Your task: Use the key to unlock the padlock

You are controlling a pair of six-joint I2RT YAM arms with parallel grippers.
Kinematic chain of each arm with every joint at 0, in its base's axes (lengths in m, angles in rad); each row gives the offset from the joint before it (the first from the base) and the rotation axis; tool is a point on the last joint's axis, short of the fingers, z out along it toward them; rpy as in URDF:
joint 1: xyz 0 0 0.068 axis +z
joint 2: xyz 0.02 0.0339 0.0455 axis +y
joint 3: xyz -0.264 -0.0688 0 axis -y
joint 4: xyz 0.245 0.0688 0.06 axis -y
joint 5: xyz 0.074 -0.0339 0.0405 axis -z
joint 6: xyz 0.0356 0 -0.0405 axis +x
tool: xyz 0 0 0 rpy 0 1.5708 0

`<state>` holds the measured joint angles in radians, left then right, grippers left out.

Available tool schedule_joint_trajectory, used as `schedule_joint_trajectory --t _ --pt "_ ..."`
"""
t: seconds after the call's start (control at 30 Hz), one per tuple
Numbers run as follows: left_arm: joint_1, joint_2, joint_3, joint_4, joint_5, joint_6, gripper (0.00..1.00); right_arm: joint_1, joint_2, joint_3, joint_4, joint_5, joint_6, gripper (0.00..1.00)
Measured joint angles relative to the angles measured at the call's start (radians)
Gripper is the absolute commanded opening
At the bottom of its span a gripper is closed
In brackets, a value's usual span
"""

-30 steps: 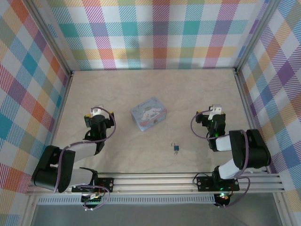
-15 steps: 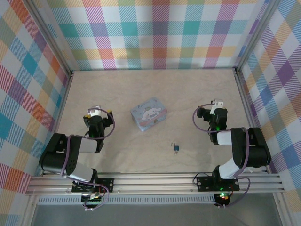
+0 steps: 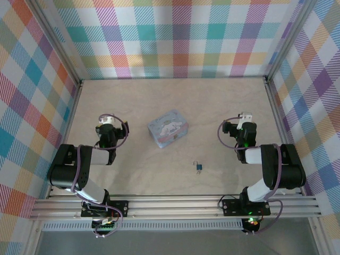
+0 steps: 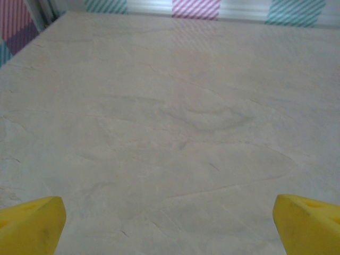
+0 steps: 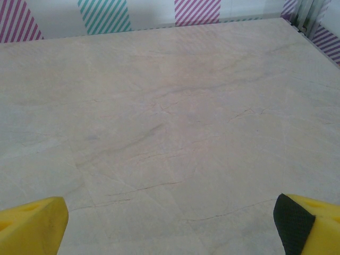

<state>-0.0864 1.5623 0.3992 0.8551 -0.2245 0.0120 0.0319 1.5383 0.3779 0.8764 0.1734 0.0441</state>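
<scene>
Roughly midway along the near edge of the table (image 3: pixel 212 106), set a little in from it, lies the padlock (image 3: pixel 198 168), small and dark blue-teal. It is flat on the wood, with a thin silvery bit at its far end that is too small to tell apart as shackle or key. Nothing touches it.

Beyond it, toward the middle of the table and slightly left, sits the pastel blue tin (image 3: pixel 168 128). It is turned at an angle with its printed lid shut, so whatever is inside is hidden. Tin and padlock lie well apart.

The left gripper (image 3: pixel 108 122) rests low over the left part of the table, level with the tin and apart from it. The right gripper (image 3: pixel 245 119) mirrors it on the right, farther from the near edge than the padlock.

From above, how far either one is open cannot be made out. The wrist cameras settle it. The left wrist view has one yellow fingertip (image 4: pixel 32 226) in each bottom corner, spread wide, with bare wood between them. The right wrist view has its fingertips (image 5: pixel 33 226) just as wide and holding nothing, and a dark pad shows on the right-hand one.
</scene>
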Motion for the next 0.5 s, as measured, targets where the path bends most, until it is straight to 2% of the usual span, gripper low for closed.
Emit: schedule_joint_trajectory --t 0.5 --pt "0.000 0.000 0.000 -0.019 0.007 0.000 1.00 0.000 0.000 0.000 -0.006 -0.004 0.000 1.00"
